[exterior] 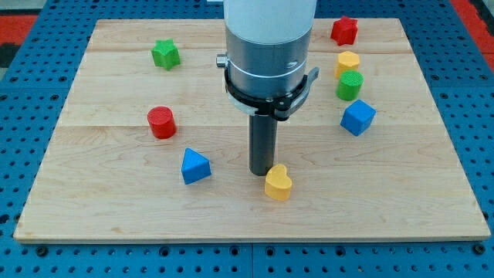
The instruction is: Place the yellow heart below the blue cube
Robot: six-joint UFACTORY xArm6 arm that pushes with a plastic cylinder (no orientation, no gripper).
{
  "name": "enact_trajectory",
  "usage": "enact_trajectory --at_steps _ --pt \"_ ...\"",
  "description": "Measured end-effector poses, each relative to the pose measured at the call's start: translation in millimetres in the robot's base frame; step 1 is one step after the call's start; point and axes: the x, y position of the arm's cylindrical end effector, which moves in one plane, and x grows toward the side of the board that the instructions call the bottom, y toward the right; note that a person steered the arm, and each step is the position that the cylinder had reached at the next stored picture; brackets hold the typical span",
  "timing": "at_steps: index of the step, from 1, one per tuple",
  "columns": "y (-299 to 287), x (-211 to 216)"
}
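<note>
The yellow heart (278,184) lies on the wooden board near the view's bottom centre. The blue cube (357,117) sits at the view's right, above and to the right of the heart. My tip (262,171) stands just left of and slightly above the yellow heart, touching or almost touching its upper left edge. The rod hangs from the grey and white arm body that hides part of the board's top centre.
A blue triangular block (194,166) lies left of my tip. A red cylinder (162,122) and a green star (165,54) are at the left. A red star (344,31), a yellow block (348,62) and a green cylinder (350,85) stand above the blue cube.
</note>
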Motion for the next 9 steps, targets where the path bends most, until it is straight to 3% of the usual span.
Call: enact_trajectory --at_steps 1,2,3,9 --pt "-33 32" --pt "4 44" --pt "25 16" --pt "113 1"
